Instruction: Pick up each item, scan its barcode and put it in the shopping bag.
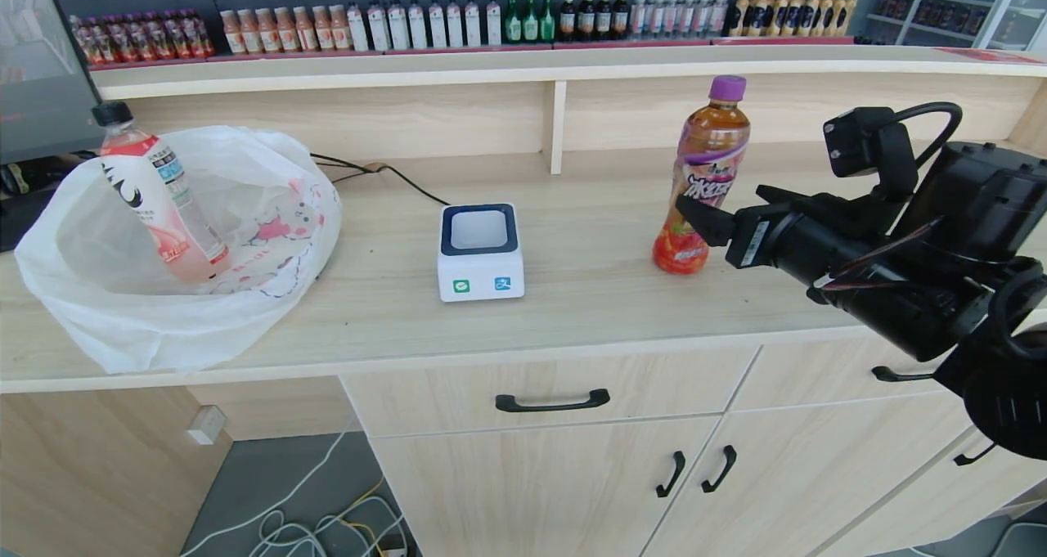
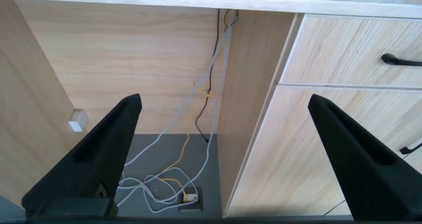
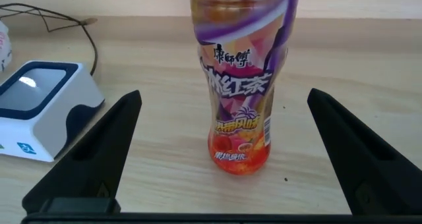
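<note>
One pink-labelled bottle is stowed in the white plastic bag; the purple-capped amber bottle is left ungripped before the open right gripper.

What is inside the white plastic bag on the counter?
One bottle of pink drink leans inside the bag, its neck above the rim. The bag's near wall covers part of the bottom, so anything small lying there cannot be seen.

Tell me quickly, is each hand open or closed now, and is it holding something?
Left hand: open, holding nothing.
Right hand: open, empty; the bottle stands just ahead of it.
</note>
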{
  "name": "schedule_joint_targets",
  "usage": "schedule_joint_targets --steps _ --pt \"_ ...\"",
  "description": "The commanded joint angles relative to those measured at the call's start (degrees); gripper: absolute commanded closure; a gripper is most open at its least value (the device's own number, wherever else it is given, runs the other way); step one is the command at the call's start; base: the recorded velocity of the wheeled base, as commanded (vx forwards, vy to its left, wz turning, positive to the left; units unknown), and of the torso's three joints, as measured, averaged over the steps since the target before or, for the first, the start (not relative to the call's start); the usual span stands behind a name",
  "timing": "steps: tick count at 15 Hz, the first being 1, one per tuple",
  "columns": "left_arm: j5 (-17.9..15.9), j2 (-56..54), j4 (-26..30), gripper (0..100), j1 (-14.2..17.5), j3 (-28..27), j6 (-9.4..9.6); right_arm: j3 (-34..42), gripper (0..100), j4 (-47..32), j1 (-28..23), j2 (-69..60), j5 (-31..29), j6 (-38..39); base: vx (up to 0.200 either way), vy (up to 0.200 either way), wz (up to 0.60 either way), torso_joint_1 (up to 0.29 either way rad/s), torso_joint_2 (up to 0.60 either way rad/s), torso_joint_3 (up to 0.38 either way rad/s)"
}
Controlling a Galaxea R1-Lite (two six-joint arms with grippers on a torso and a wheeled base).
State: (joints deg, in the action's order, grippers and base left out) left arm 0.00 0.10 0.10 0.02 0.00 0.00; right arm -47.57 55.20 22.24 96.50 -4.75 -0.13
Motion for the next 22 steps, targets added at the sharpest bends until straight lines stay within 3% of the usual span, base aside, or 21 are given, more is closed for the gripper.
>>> schedule_joint_targets --steps 1,5,11,16,22 --pt "0.0 0.0 0.0 0 0.0 0.0 0.00 -0.6 0 0.1 -1.8 1.7 2.5 -0.2 0.000 0.000 0.00 0.000 0.00 0.000" --pt "0.0 0.0 0.0 0 0.0 0.0 0.00 -4.8 0 0.0 -3.3 4.1 7.0 -0.7 0.000 0.000 0.00 0.000 0.00 0.000" --pt "0.0 0.0 0.0 0 0.0 0.0 0.00 -7.7 0 0.6 -4.7 9.7 7.9 -0.2 0.000 0.000 0.00 0.000 0.00 0.000" --pt "0.0 0.0 0.0 0 0.0 0.0 0.00 -7.9 0 7.3 -5.8 13.9 7.9 0.2 0.000 0.000 0.00 0.000 0.00 0.000" --pt "0.0 0.0 0.0 0 0.0 0.0 0.00 -10.3 0 9.0 -6.4 17.6 9.6 0.0 0.000 0.000 0.00 0.000 0.00 0.000"
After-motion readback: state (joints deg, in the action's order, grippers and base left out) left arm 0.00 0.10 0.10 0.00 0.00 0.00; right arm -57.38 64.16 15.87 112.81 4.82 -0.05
